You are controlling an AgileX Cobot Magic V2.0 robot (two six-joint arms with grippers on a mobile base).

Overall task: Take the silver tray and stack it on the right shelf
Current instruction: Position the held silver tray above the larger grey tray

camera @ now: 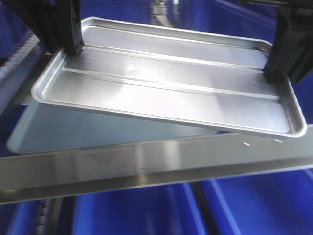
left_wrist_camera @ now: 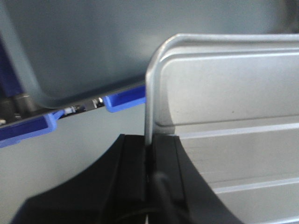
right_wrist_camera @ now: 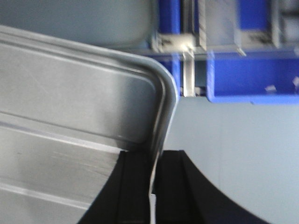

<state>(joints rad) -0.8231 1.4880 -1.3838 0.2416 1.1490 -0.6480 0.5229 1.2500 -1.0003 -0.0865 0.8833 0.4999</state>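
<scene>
The silver tray (camera: 166, 93), shiny with two raised ribs, hangs tilted in the air, its right end lower. My left gripper (camera: 73, 46) is shut on its far left rim, and my right gripper (camera: 279, 73) is shut on its far right rim. In the left wrist view the rim of the silver tray (left_wrist_camera: 233, 116) runs down between the black fingers of my left gripper (left_wrist_camera: 149, 149). The right wrist view shows my right gripper (right_wrist_camera: 154, 163) pinching the rim of the silver tray (right_wrist_camera: 70, 102). The right shelf's brushed-steel front bar (camera: 146, 166) crosses just below and in front of the tray.
A larger dull grey tray (camera: 73, 129) lies under the silver one, behind the bar; the grey tray (left_wrist_camera: 79, 46) also fills the upper left of the left wrist view. Blue bins (camera: 254, 205) sit below the bar, and blue bins (right_wrist_camera: 252, 74) show beyond the tray's right end.
</scene>
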